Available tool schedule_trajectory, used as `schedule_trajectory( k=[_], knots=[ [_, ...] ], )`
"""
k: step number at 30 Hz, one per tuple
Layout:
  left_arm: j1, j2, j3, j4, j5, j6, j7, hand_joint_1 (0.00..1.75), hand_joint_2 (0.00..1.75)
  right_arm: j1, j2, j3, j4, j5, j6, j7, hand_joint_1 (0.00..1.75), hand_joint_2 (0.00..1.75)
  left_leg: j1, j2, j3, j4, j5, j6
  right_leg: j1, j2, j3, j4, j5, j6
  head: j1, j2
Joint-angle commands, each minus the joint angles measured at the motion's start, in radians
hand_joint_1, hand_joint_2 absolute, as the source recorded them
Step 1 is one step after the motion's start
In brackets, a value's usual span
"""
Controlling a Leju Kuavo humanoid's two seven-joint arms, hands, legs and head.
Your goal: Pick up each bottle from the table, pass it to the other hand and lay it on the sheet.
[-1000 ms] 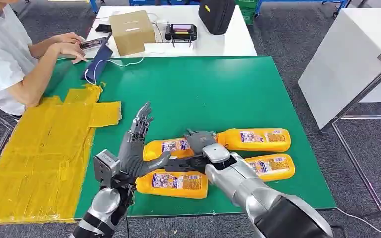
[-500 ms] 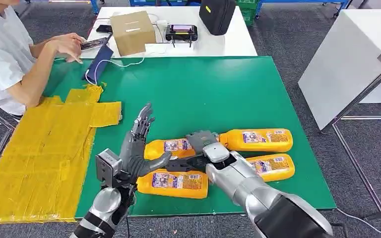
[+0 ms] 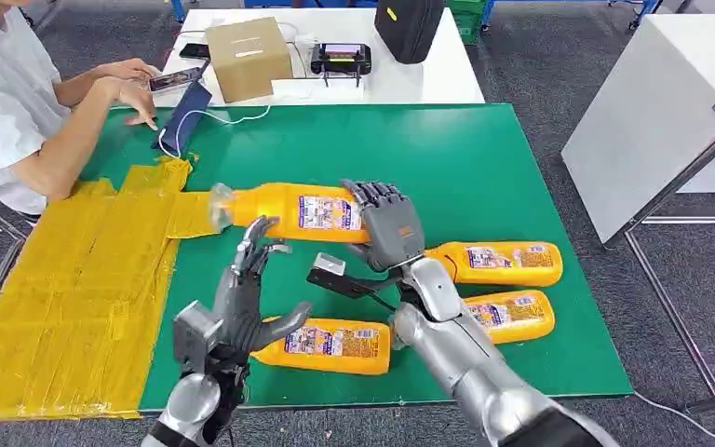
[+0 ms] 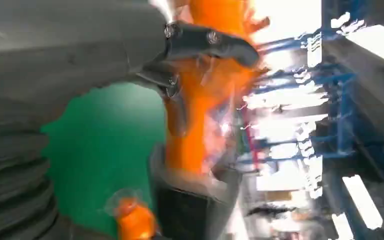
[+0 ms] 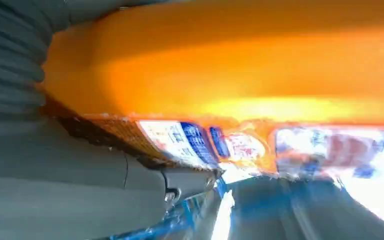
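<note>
Head view: right hand [image 3: 386, 223], fingers clamped on the orange plastic bottle [image 3: 284, 210], holds it above the green desk [image 3: 447, 158] near its sheet-side edge; left hand [image 3: 247, 289] waits nearby, fingers apart. Left wrist view: blurred orange bottle [image 4: 200, 110] just past the dark fingers [image 4: 210, 42] — a misjudged handover could drop it short of the yellow sheet [image 3: 84, 279].

Four orange plastic bottles with printed labels: one raised at 9 o'clock [image 3: 289, 211], three lying on the green desk [image 3: 447, 149] at 3 [image 3: 498, 263], 4 [image 3: 507, 315] and 6 o'clock [image 3: 330, 345]. One yellow sheet [image 3: 74, 289].
</note>
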State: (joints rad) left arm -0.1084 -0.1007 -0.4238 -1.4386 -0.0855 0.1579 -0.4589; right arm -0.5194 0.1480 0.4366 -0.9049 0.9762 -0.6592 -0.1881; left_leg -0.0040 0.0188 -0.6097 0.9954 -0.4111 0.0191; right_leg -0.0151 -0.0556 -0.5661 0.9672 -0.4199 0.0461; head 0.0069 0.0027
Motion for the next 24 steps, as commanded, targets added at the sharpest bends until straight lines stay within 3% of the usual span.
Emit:
schedule_trajectory(
  k=[1, 8, 15, 18, 20, 24],
  knots=[
    [0.055, 0.024, 0.048, -0.035, -0.017, 0.023, 0.003, 0.00, 1.75, 0.221, -0.053, -0.213, -0.571, -0.194, -0.039, -0.062, 1.75, 1.75, 0.002, -0.007, 0.001, 0.001, -0.001, -0.001, 0.001, -0.002, 0.004, 0.000, -0.003, -0.002, 0.000, 0.000],
    [0.103, 0.032, 0.082, -0.083, -0.037, 0.034, 0.005, 0.00, 1.75, 0.312, -0.056, -0.216, -0.610, -0.316, -0.039, -0.106, 1.75, 1.75, 0.001, -0.002, 0.001, 0.000, -0.001, -0.002, 0.000, 0.001, 0.001, -0.001, -0.002, -0.003, 0.000, 0.000],
    [0.103, 0.032, 0.082, -0.083, -0.037, 0.034, 0.005, 0.00, 1.75, 0.312, -0.056, -0.216, -0.610, -0.316, -0.039, -0.106, 1.75, 1.75, 0.001, -0.001, 0.002, 0.000, -0.002, -0.001, 0.000, 0.003, 0.001, 0.000, -0.002, -0.003, 0.000, 0.000],
    [0.115, 0.030, 0.088, -0.092, -0.043, 0.039, 0.006, 0.00, 1.75, 0.344, -0.047, -0.216, -0.649, -0.424, -0.017, -0.134, 1.75, 1.75, 0.001, 0.000, 0.001, 0.000, -0.001, -0.001, 0.000, 0.003, 0.001, -0.001, -0.002, -0.003, 0.000, 0.000],
    [0.138, 0.032, 0.101, -0.114, -0.048, 0.049, 0.008, 0.00, 1.75, 0.394, -0.032, -0.219, -0.690, -0.605, 0.073, -0.156, 1.75, 1.75, 0.001, -0.001, 0.002, 0.000, -0.002, -0.001, 0.000, 0.002, 0.002, -0.001, -0.002, -0.003, 0.000, 0.000],
    [0.150, 0.036, 0.108, -0.130, -0.050, 0.054, 0.008, 0.00, 1.75, 0.411, -0.034, -0.180, -0.645, -0.691, 0.188, -0.142, 1.75, 1.75, 0.000, 0.000, 0.002, -0.001, -0.002, -0.001, 0.000, 0.002, 0.002, -0.001, -0.002, -0.003, 0.000, 0.000]
  ],
)
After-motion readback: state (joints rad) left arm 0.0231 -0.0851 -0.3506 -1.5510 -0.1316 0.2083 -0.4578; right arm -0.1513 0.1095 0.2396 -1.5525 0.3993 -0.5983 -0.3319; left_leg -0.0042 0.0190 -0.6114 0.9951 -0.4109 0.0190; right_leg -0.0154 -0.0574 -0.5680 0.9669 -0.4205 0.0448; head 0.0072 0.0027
